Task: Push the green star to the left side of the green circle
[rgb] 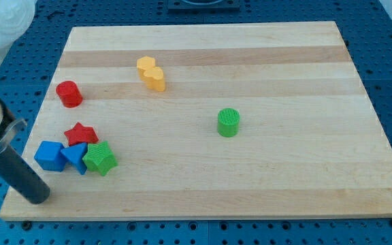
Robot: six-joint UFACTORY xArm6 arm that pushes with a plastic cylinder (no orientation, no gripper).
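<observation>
Camera view shows the wooden counter (264, 177) first, then my tip (39, 198), a plain rod tool with nothing to spread or pinch, at the view's bottom left, apart from the blocks. Next, the green circle (229, 122) stands right of centre. Far to its left, the green star (100, 158) touches a blue triangular block (77, 157), beside a blue cube (48, 156) and red star (80, 133).

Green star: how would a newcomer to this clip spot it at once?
Go to the wooden board's lower corner on the view's left, where four blocks huddle. The green star is the cluster's rightmost piece, touching the blue triangle, below the red star. It alone there is green.
</observation>
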